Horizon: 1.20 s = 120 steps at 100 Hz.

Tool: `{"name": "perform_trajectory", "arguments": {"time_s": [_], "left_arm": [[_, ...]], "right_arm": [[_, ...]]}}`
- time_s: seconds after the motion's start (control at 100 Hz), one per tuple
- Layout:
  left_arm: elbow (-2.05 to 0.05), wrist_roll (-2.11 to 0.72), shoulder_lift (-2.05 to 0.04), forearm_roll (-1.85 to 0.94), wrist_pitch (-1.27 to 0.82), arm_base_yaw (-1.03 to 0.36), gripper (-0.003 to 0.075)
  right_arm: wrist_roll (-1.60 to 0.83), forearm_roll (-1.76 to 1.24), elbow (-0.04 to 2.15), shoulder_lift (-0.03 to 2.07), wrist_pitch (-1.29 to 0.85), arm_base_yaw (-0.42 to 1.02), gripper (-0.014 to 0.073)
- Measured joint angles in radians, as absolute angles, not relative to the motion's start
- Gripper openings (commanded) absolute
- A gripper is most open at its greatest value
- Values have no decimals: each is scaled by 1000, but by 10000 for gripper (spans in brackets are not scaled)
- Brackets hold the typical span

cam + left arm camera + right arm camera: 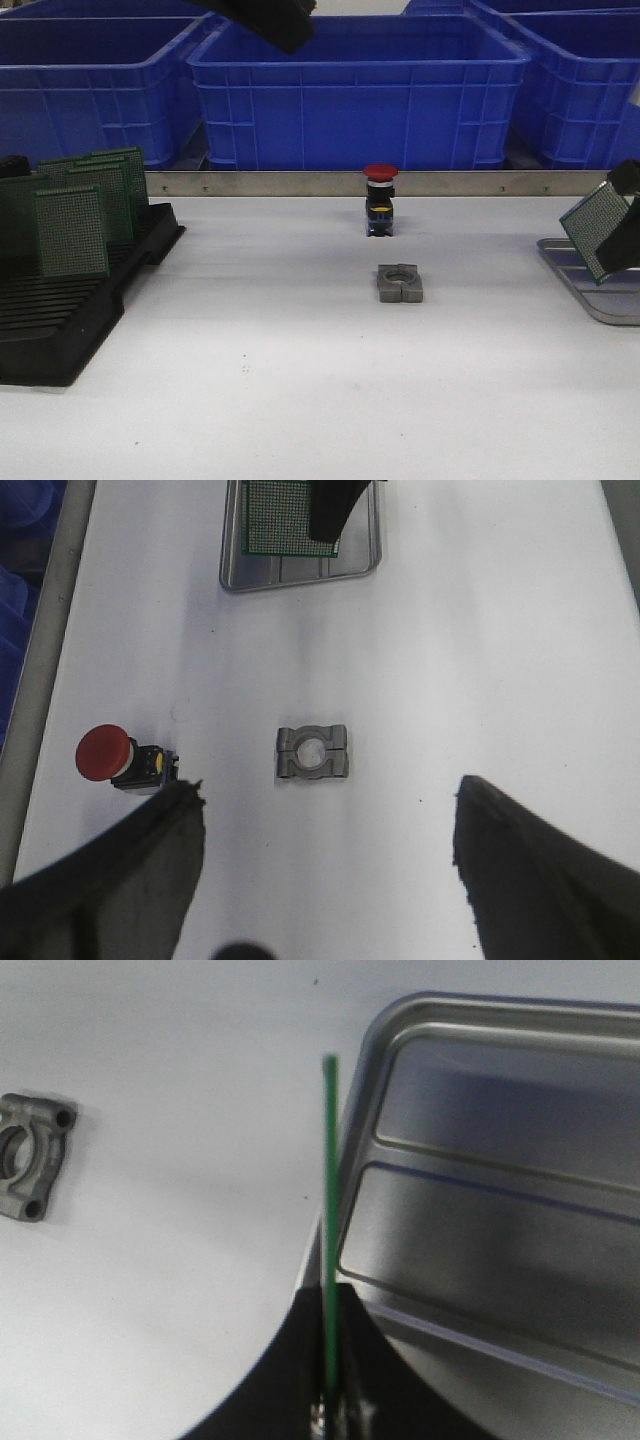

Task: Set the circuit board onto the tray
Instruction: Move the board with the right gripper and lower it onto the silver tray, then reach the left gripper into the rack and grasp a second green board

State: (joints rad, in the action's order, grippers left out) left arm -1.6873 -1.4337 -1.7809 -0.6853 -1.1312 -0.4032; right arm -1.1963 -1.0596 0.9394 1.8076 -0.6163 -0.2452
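My right gripper (626, 240) is shut on a green circuit board (597, 231) and holds it tilted just above the near-left rim of the silver-grey metal tray (590, 292) at the far right. In the right wrist view the board (330, 1210) shows edge-on between the jaws (331, 1380), over the tray's rim (352, 1185). The left wrist view shows the board (282, 520) over the tray (300, 572) too. My left gripper (325, 810) is open and empty, high above the table's middle; only part of its arm (270, 20) shows in the front view.
A black slotted rack (70, 300) with several upright green boards (72, 230) stands at the left. A red-capped push button (380, 200) and a grey metal bracket (400, 283) sit mid-table. Blue crates (350, 90) line the back behind a metal rail (300, 183).
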Motion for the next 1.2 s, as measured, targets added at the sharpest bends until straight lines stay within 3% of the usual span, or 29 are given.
{"name": "perform_trajectory", "arguments": {"time_s": [0.12,0.2,0.52,1.2], "left_arm": [[-1687,-1434,-1781,-685,-1131,-403,494],[-1687,-1434,-1781,-681,-1131,-403,494],[-1687,-1434,-1781,-607,-1131,-327,494],[-1687,-1434,-1818,-348,-1168,36,494]], "right_arm": [[-1196,-1060,939,1808,-602,-245,468],[-1196,-1060,939,1808,-587,-245,555],[-1198,-1060,939,1808,-561,-277,542],[-1198,-1060,939,1808,-559,-293,542]]}}
